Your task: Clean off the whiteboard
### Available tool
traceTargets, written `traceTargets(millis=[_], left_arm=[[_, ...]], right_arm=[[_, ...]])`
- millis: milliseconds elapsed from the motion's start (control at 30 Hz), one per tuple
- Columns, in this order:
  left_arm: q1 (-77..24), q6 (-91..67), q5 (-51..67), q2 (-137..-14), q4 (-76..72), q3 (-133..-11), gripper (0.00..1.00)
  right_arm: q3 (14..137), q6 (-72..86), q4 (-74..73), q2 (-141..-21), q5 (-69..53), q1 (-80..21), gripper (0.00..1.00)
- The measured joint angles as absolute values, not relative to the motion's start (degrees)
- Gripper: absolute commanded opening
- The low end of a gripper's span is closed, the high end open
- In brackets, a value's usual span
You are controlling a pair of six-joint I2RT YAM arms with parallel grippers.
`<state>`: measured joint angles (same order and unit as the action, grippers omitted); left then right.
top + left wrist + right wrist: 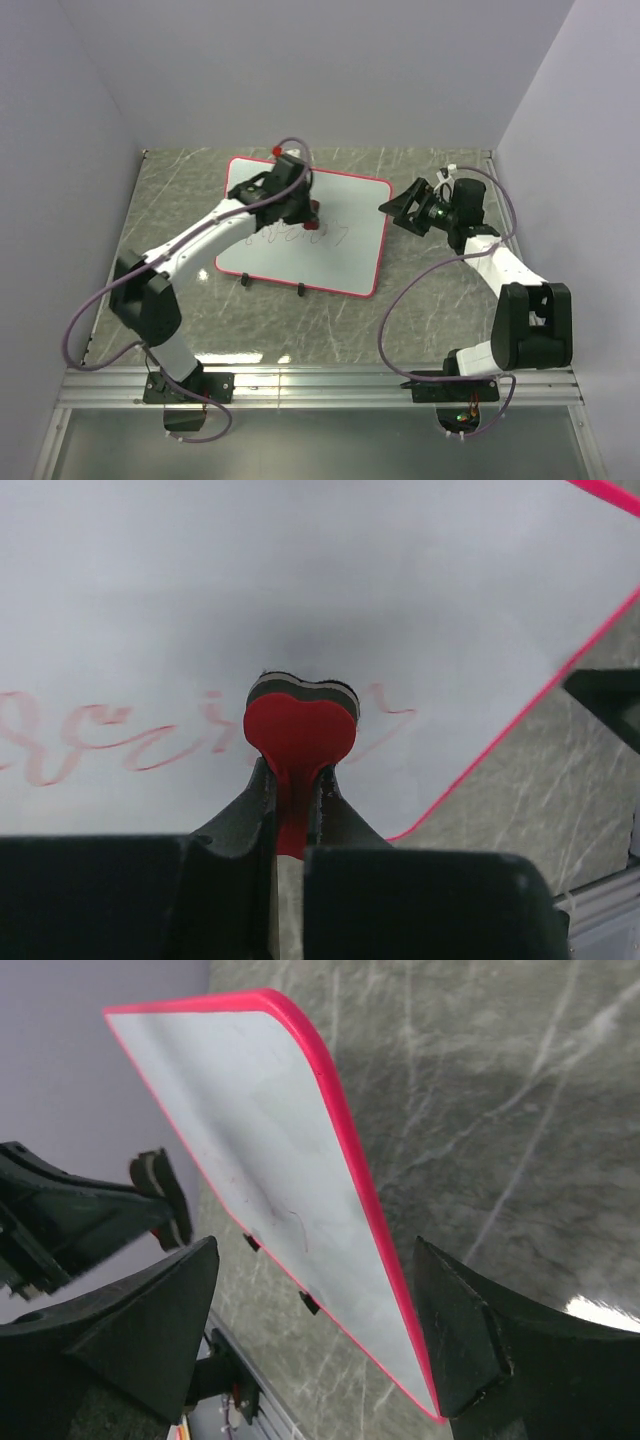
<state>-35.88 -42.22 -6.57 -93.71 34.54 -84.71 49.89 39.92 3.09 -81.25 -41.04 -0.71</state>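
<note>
The left gripper (pixel 295 785) has its black plastic fingers (pixel 250 800) pressed in on the thin red stem of a small red heart-shaped eraser (pixel 300 730). The eraser has a smooth plastic top over stacked dark and pale felt-like layers, and its underside looks to sit against the whiteboard (pixel 300 580), a large flat glossy white board with rounded corners and a thin red-pink frame. Faint, smeared red cursive writing (pixel 100 740) runs across the white surface to the left and right of the eraser. Seen from above, this gripper sits over the far middle of the board, which stands propped up at a slant and slightly skewed on the grey marble-patterned table (pixel 430 290), with two small black feet (pixel 300 291) along its near edge. The right gripper (pixel 400 212) hangs just beside the board's right edge, near the far right corner, with its broad matt black wedge-shaped fingers (pixel 150 1320) spread wide. In its wrist view the framed edge of the board runs through the gap between them, beyond the fingertips, and whether they touch the frame cannot be told
</note>
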Motion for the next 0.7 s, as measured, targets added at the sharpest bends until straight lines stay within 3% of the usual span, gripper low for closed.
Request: traceTargets(millis=[233, 333, 367, 467, 700], left_arm=[[-44.5, -43.8, -7.4, -101.9, 34.7, -96.6, 0.00], [-45.9, -44.3, -7.5, -103.9, 34.5, -100.6, 0.00], [-46.3, -44.4, -7.5, -104.6, 34.5, -101.6, 0.00], [-47.6, -44.7, -8.0, -106.1, 34.1, -103.0, 0.00], [-51.1, -45.8, -11.3, -107.1, 32.8, -98.5, 0.00]], right_arm=[[45.2, 44.4, 17.1, -85.3, -45.6, -0.7, 0.77], [44.2, 45.9, 20.3, -86.9, -46.3, -0.7, 0.60], [44.2, 46.5, 21.4, -87.4, -46.5, -0.7, 0.47], [44.1, 47.7, 23.8, -88.6, -47.0, -0.7, 0.31], [44.1, 46.9, 24.6, -89.0, -48.4, -0.8, 0.16]])
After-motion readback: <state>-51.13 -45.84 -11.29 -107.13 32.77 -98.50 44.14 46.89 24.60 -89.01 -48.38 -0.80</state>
